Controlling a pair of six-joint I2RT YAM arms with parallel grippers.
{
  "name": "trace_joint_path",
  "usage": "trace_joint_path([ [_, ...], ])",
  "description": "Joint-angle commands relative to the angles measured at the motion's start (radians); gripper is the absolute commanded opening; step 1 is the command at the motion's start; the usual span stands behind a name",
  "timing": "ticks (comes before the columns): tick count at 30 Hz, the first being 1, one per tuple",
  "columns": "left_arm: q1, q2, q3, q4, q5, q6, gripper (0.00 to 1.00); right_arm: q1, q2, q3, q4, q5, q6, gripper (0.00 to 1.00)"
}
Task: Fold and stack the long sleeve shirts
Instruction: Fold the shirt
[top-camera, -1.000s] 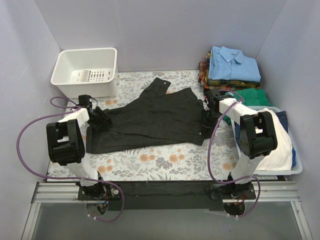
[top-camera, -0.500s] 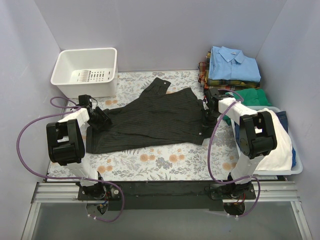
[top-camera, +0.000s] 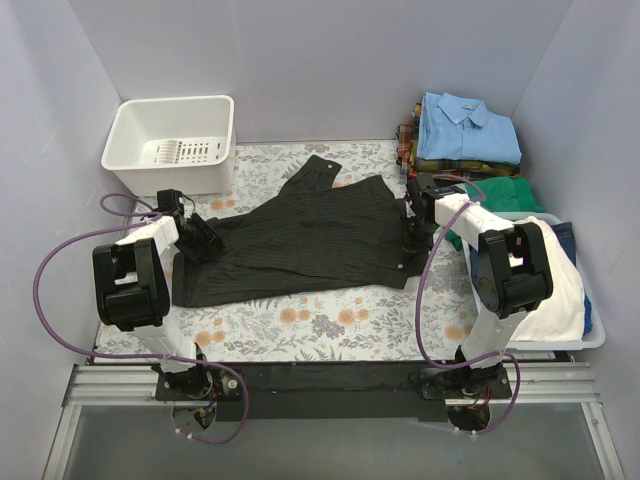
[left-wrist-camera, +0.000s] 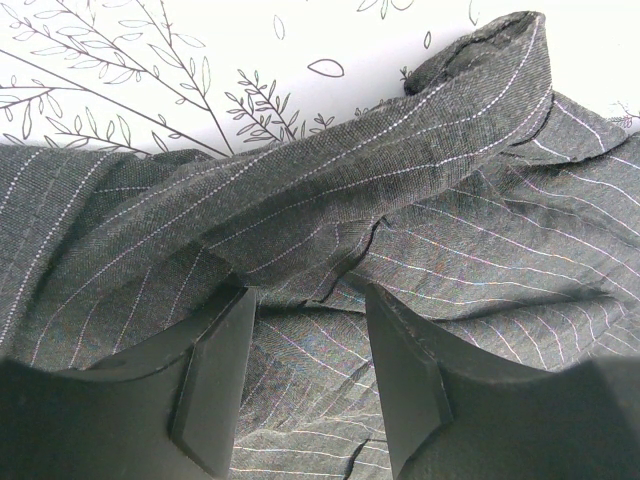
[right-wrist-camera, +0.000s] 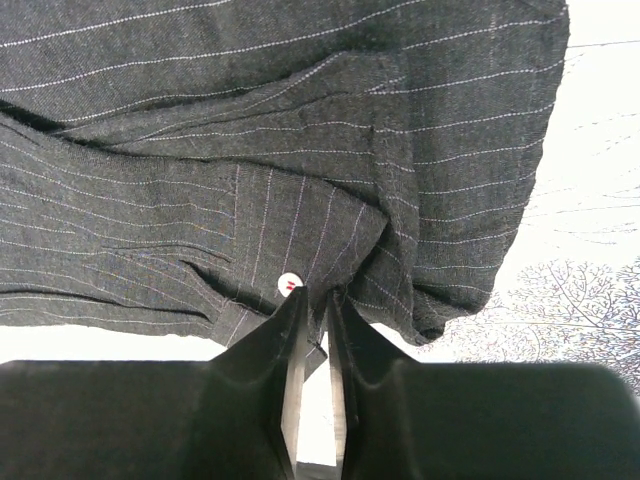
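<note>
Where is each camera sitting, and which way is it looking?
Top camera: up high behind the arms, looking down at the table. Both whole arms show, bases at the bottom, with the left pincer and right pincer.
Left wrist camera: on the left arm, looking along its own two fingers at a fold of the black shirt.
Right wrist camera: on the right arm, looking past its fingers at the shirt's edge and a pale button.
Shared: all three see the black shirt and some of the table.

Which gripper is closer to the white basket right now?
Left. The left gripper is at the left edge of the black pinstriped shirt, just this side of the white basket. The right gripper is at the shirt's opposite edge, well to the basket's right.
</note>
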Motion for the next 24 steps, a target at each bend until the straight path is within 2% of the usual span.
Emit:
trace_joint_path([
  [1, 0.003, 0.022, -0.014, -0.027, -0.056, 0.015, 0.48, 0.014, 0.013, 0.034, -0.016, 0.011, 0.010, 0.12],
  [4, 0.003, 0.019, -0.014, -0.027, -0.054, 0.015, 0.48, 0.017, 0.017, 0.037, -0.018, 0.018, 0.011, 0.01],
  [17, 0.003, 0.020, -0.016, -0.022, -0.049, 0.015, 0.48, 0.042, -0.042, 0.036, -0.042, 0.037, 0.022, 0.01],
  [24, 0.003, 0.020, -0.014, -0.022, -0.051, 0.015, 0.48, 0.060, -0.101, 0.083, -0.093, 0.123, 0.024, 0.01],
])
